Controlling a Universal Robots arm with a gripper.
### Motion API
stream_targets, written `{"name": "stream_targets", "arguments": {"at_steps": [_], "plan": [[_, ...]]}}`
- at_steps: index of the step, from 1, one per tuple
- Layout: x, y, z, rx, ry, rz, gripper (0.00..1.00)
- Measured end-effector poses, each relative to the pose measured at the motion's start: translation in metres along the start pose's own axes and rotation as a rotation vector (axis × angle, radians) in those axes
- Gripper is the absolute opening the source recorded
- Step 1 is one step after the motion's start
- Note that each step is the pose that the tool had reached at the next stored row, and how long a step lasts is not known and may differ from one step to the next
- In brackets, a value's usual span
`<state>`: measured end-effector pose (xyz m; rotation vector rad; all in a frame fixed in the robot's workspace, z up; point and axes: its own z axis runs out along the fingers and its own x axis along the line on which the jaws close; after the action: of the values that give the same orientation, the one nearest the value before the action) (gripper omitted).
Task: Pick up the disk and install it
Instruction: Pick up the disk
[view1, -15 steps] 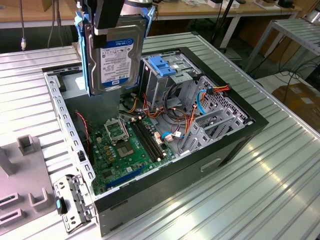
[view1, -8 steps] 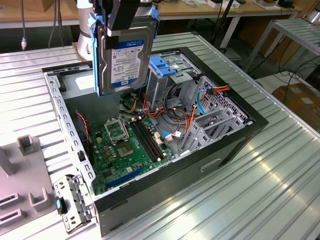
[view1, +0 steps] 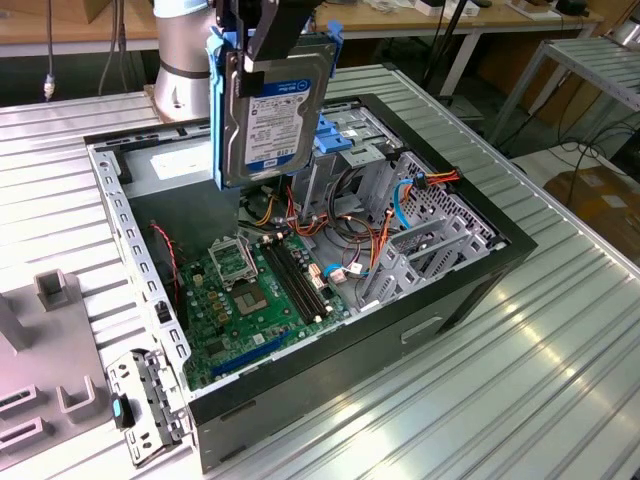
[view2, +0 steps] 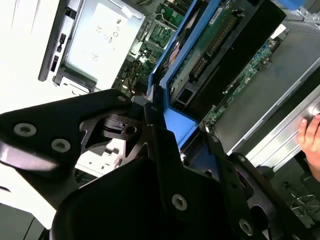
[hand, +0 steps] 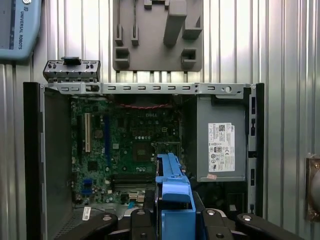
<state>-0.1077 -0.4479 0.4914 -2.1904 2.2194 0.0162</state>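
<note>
Ribbed metal worktop is carrying an open computer case, which is lying on its side with the motherboard facing up. I am gripping the disk with my end effector, whose fingers are closed on the upper end of the blue carrier rails. The disk is hanging upright in the air above the open case, touching nothing below, with its labelled face turned toward the exterior view. Just behind it in that view, the light-blue latch plate is sitting on its silver cage inside the case.

In the first wrist view I am looking straight down past the blue rail of the disk onto the motherboard, with the silver power supply beside the board. A grey fixture plate is lying on the worktop just beyond the case wall.

In the second wrist view a person's hand is showing beside the ribbed metal, well apart from my fingers.
</note>
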Motion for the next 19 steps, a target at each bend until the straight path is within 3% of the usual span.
{"name": "stream_targets", "arguments": {"at_steps": [4,19], "plan": [[0.0035,-0.0112,0.0002,-0.0003,0.0,0.002,0.37],[0.0302,-0.0224,0.0008,-0.0019,0.0001,0.006,0.37]]}}
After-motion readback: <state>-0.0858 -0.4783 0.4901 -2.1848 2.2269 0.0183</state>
